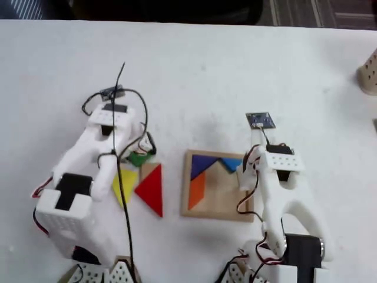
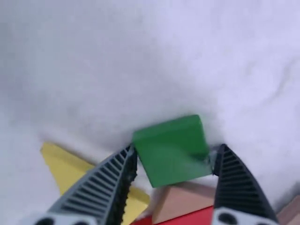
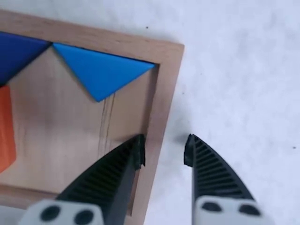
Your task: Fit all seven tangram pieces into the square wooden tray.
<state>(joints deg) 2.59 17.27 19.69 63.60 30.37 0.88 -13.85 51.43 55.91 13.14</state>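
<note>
A green square [image 2: 169, 147] lies on the white table between the fingertips of my left gripper [image 2: 176, 150], which is open; one tip touches its edge and the other is just off it. Close by lie a yellow triangle [image 1: 125, 184] and a red triangle [image 1: 151, 188]. The square wooden tray [image 1: 219, 211] holds a dark blue triangle [image 1: 203, 165], a light blue triangle [image 3: 103, 70] and an orange piece [image 1: 196, 190]. My right gripper [image 3: 164, 150] is open astride the tray's right rim [image 3: 159, 108], one finger over the tray floor and the other over the table.
A small blue circuit board [image 1: 260, 120] sits behind the right arm. A black cable [image 1: 125, 194] runs across the yellow triangle. A perforated tan object [image 1: 369, 73] stands at the table's far right edge. Bare white table lies beyond both arms.
</note>
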